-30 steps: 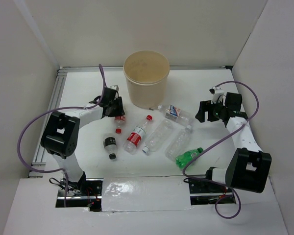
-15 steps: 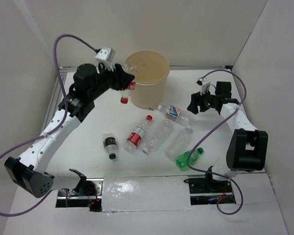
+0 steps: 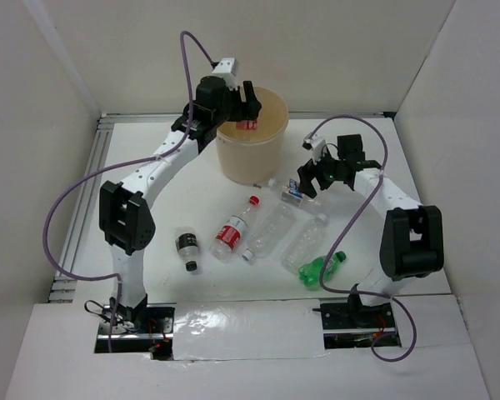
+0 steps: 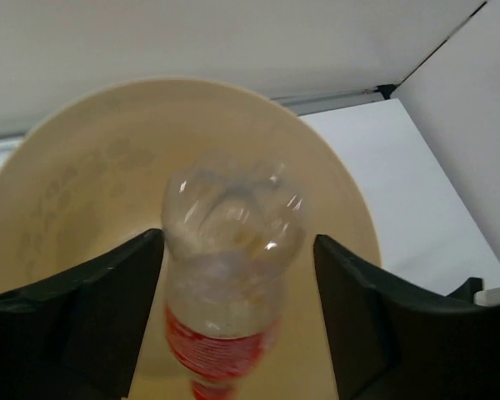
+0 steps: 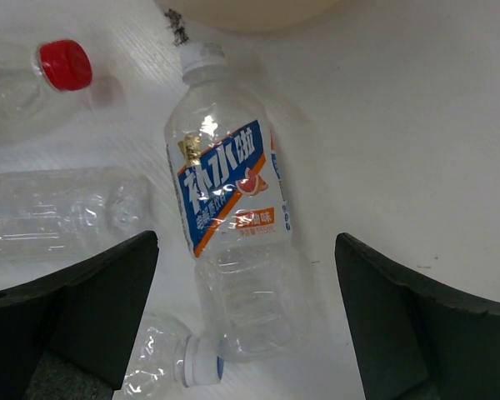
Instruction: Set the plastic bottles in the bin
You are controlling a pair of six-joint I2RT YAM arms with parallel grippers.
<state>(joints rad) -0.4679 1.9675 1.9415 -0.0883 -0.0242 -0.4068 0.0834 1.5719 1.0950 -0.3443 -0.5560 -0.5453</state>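
Note:
The tan bin (image 3: 252, 154) stands at the back middle, its inside (image 4: 83, 192) filling the left wrist view. My left gripper (image 3: 248, 106) (image 4: 237, 242) hangs open over its mouth. A clear red-labelled bottle (image 4: 229, 267) (image 3: 248, 125) sits blurred, cap down, between the spread fingers, with a gap on its right side. My right gripper (image 3: 308, 185) (image 5: 246, 242) is open, straddling a blue-labelled white-capped bottle (image 5: 233, 217) (image 3: 293, 190) that lies on the table by the bin's foot.
More bottles lie in front of the bin: a red-capped red-labelled one (image 3: 232, 229), a dark-labelled one (image 3: 187, 248), two clear ones (image 3: 271, 232) (image 3: 307, 237) and a green one (image 3: 321, 265). White walls close in both sides.
My left arm swung the red-labelled bottle up from the table left of the bin to over its mouth, and the jaws opened. My right gripper moved left over the blue-labelled bottle and opened wider.

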